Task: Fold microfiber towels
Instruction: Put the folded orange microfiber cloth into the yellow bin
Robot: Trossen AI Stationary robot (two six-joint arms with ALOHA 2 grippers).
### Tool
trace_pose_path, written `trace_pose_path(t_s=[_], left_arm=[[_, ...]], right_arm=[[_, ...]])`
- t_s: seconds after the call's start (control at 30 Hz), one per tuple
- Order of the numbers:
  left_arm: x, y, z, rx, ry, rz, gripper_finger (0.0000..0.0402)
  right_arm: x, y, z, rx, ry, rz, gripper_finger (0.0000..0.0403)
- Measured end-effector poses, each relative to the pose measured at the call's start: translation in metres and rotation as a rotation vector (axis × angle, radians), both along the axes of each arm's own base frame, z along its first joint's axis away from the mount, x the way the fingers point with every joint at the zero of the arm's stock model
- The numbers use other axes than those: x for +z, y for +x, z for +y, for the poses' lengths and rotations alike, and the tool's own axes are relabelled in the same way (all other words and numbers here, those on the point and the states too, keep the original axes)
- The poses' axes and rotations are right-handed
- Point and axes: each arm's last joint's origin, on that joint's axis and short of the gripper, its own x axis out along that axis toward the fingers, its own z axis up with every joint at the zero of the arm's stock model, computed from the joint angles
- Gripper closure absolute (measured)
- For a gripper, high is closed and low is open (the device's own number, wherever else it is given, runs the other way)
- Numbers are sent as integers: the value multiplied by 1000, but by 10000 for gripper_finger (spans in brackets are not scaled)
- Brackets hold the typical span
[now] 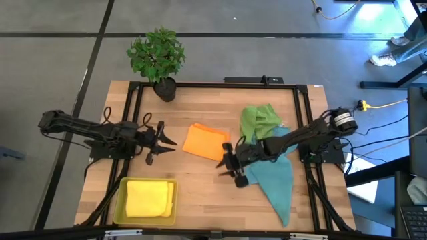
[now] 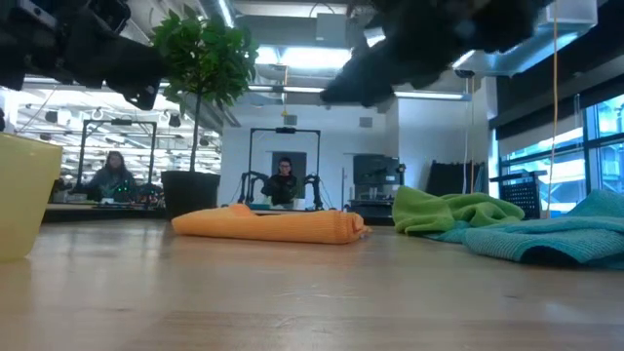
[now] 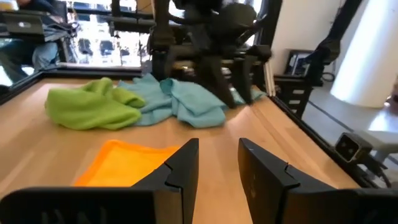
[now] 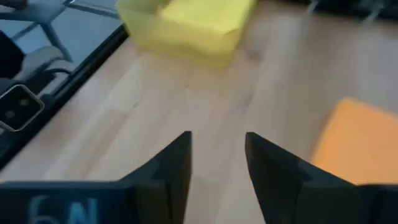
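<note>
A folded orange towel [image 1: 205, 141] lies flat in the middle of the table. Right of it, a crumpled green towel [image 1: 259, 120] rests partly on rumpled teal-blue cloth [image 1: 277, 179], which spreads toward the near right. A folded yellow towel [image 1: 148, 198] lies in the yellow tray [image 1: 121, 200] at the near left. My right gripper [image 1: 227, 165] hovers open above bare wood beside the orange towel's near right corner [image 4: 354, 140], nothing between its fingers. My left gripper [image 1: 162, 143] hangs open left of the orange towel [image 3: 124, 163], pointing at it.
A potted plant [image 1: 158, 59] stands at the far left corner of the table. A black frame [image 1: 213, 84] borders the table. Bare wood [image 1: 213, 200] lies between the tray and the teal cloth. In the low view, people sit at desks [image 2: 285, 180] far behind the table.
</note>
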Motion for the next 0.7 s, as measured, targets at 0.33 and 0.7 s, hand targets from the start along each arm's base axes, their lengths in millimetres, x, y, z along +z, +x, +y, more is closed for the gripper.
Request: trace_pose_path(t_s=[0.33, 0.7], left_arm=[[3, 19, -1, 25, 14, 94, 298], [6, 48, -19, 18, 127, 201, 313]], right_arm=[[-38, 9, 0, -269, -152, 52, 123], [-69, 13, 0, -357, -177, 124, 111]])
